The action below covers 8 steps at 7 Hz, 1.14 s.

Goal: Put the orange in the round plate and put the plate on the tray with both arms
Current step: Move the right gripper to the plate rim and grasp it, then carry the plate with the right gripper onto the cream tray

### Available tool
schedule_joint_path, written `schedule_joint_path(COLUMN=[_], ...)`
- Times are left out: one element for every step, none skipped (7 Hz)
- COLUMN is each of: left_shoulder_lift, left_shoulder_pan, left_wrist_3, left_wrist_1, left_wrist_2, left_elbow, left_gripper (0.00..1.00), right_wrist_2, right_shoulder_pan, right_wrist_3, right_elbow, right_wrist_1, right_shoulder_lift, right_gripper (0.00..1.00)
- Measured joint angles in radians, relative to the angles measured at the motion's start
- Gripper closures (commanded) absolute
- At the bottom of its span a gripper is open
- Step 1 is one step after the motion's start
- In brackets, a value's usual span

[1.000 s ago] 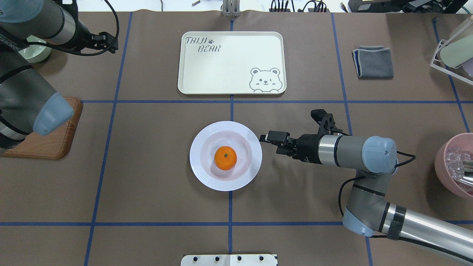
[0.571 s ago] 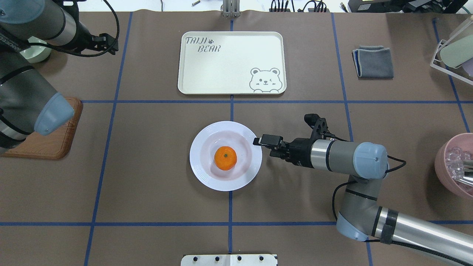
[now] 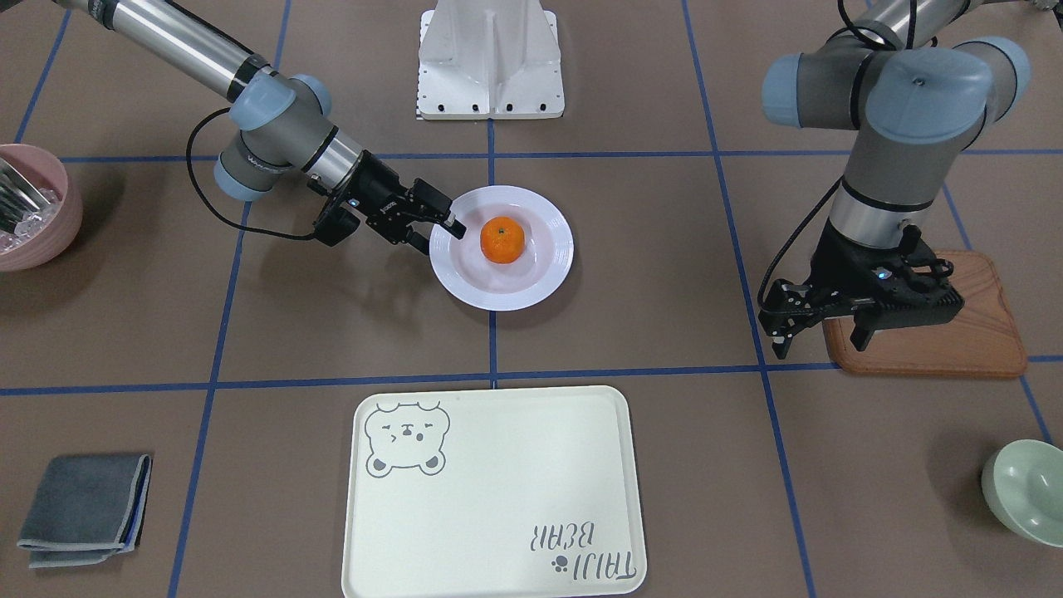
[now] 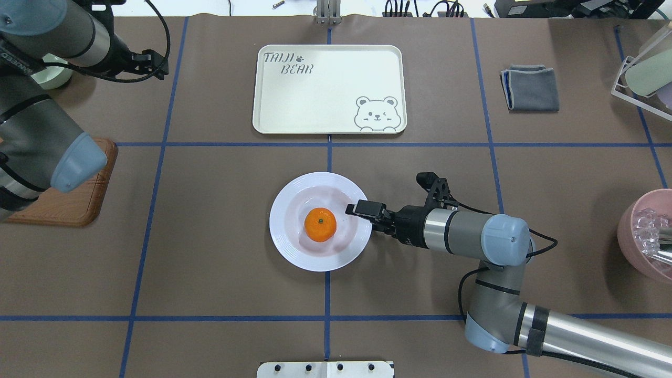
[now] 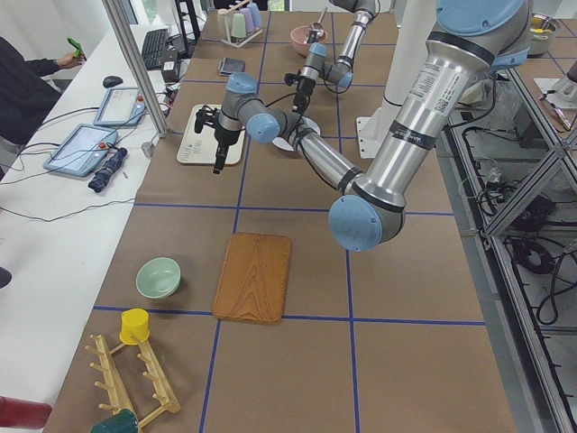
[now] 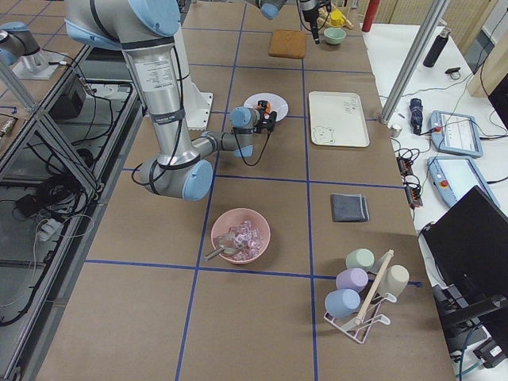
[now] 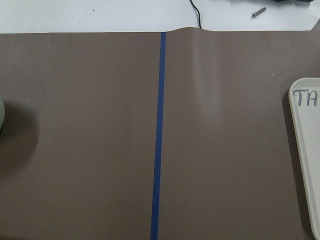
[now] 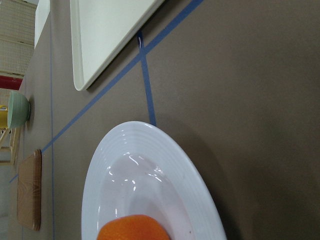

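The orange (image 4: pixel 320 224) is seen in the middle of the white plate (image 4: pixel 286 241), which is set on the brown desk (image 4: pixel 210 236) near its centre. The tray (image 4: pixel 325 89) is laid farther away, beyond the plate and well apart from it. The right hand (image 3: pixel 439 237) is found low at the right side of the plate. Its fingers are held apart, one above the ridged rim and one just outside it. The left hand (image 4: pixel 157 60) is held above the desk at the far left, near a wooden board (image 3: pixel 955 349) and a green bowl (image 3: pixel 1026 490). Its fingers are apart.
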Motion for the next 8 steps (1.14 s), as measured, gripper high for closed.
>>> schedule_joint_path(left_shoulder_lift=[0.000, 0.000, 0.000, 0.001, 0.001, 0.001, 0.001, 0.001], left_shoulder_pan=[0.001, 0.001, 0.002, 0.002, 0.003, 0.003, 0.003, 0.003], left_wrist_3=[0.000, 0.000, 0.000, 0.000, 0.000, 0.000, 0.000, 0.000], left_wrist_1=[0.000, 0.000, -0.001, -0.001, -0.001, -0.002, -0.002, -0.002], left_wrist_2=[0.000, 0.000, 0.000, 0.000, 0.000, 0.000, 0.000, 0.000], left_elbow=[0.001, 0.002, 0.003, 0.004, 0.005, 0.007, 0.008, 0.011], left_gripper=[0.02, 0.02, 0.02, 0.02, 0.02, 0.02, 0.02, 0.02], right_wrist_2=[-0.002, -0.003, -0.004, -0.006, -0.009, -0.011, -0.016, -0.024], right_shoulder_pan=[-0.002, -0.005, -0.008, -0.010, -0.012, -0.012, -0.015, -0.018], right_wrist_3=[0.003, 0.005, 0.006, 0.006, 0.007, 0.016, 0.037, 0.052], right_elbow=[-0.002, -0.004, -0.015, -0.030, -0.037, -0.040, -0.041, -0.041], right_wrist_1=[0.000, -0.001, -0.002, -0.002, -0.002, -0.002, -0.002, -0.002], right_shoulder_lift=[0.005, 0.010, 0.019, 0.031, 0.038, 0.044, 0.048, 0.050], right_gripper=[0.00, 0.00, 0.00, 0.00, 0.11, 0.67, 1.00, 1.00])
